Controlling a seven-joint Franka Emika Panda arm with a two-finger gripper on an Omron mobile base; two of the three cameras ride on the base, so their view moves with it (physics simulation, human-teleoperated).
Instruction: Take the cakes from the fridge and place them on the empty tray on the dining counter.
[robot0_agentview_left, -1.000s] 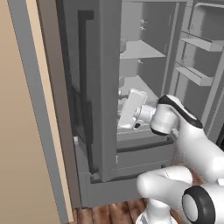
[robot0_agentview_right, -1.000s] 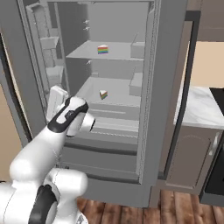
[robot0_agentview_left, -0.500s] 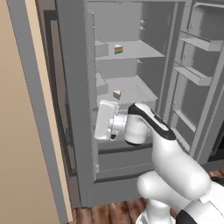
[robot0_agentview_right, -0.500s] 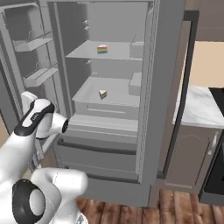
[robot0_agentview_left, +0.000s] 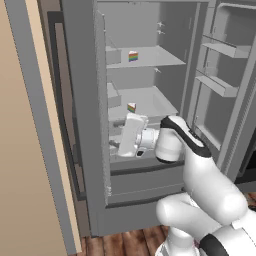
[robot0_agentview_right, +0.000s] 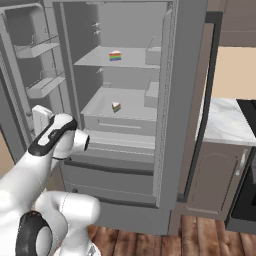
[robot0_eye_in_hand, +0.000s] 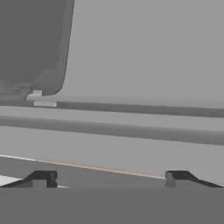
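- The fridge (robot0_agentview_right: 165, 100) stands tall and grey against a tan wall, over a wood-plank floor (robot0_agentview_right: 200, 235), both upper doors swung open. The left door (robot0_agentview_left: 80, 125) carries a long dark vertical handle, and so does the right door (robot0_agentview_right: 187, 110).
- To the right of the fridge runs a marble-patterned countertop (robot0_agentview_right: 225, 122) over a grey cabinet (robot0_agentview_right: 212, 175), with a dark appliance at the far right edge.
- Inside, the compartment holds an upper shelf (robot0_agentview_right: 117, 62), a lower shelf (robot0_agentview_right: 120, 107) and drawer fronts below. Door bins line the inner faces of both doors.
- The robot arm (robot0_agentview_left: 200, 170) reaches in at drawer height, its wrist turned towards the left door.
- One cake (robot0_agentview_right: 115, 56) stands upright near the middle of the upper shelf, frosting on top. Which way its narrow end points is too small to tell.
- The second cake (robot0_agentview_right: 116, 106) stands upright on the lower shelf, directly below the first, well apart from it.
- The gripper (robot0_eye_in_hand: 109, 177) faces plain grey fridge panelling. Its two dark fingertips (robot0_eye_in_hand: 41, 177) stand wide apart, released, with nothing between them and nothing touching them.
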